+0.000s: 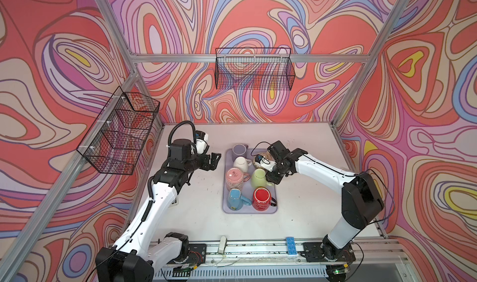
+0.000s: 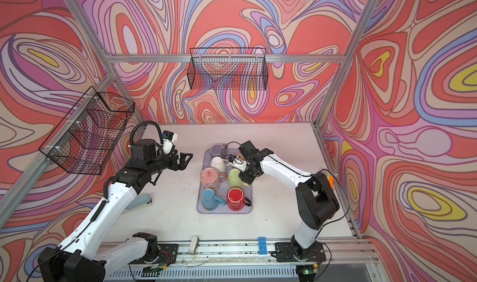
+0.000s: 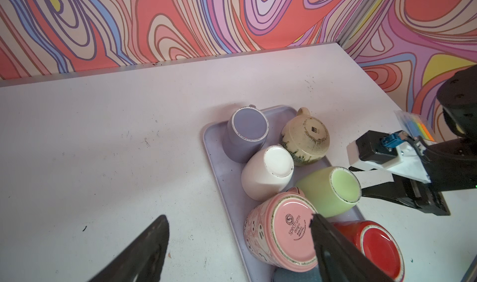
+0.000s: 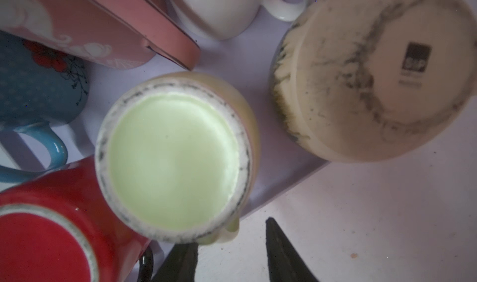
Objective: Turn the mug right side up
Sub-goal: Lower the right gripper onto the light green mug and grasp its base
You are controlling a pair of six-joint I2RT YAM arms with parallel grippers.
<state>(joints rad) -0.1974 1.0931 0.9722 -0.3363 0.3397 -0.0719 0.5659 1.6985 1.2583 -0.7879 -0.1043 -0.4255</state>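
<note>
Several mugs stand upside down on a lilac tray (image 1: 275, 211) (image 3: 214, 149). The light green mug (image 1: 259, 178) (image 2: 234, 177) (image 4: 173, 162) stands bottom up at the tray's right edge. My right gripper (image 1: 273, 179) (image 4: 232, 235) is low beside it, and its fingers straddle the green handle (image 4: 228, 233). One finger is close against the handle, and a gap shows on the other side. My left gripper (image 1: 215, 160) (image 3: 237, 217) hangs wide open above the table left of the tray, holding nothing.
Also on the tray, all bottom up, are a purple mug (image 1: 239, 150), a white mug (image 1: 240, 163), a pink mug (image 1: 234, 177), a blue mug (image 1: 235, 199), a red mug (image 1: 261, 198) and a speckled beige mug (image 3: 305, 136). Wire baskets (image 1: 254, 69) (image 1: 121, 131) hang on the walls. A stapler (image 2: 140, 202) lies at the left.
</note>
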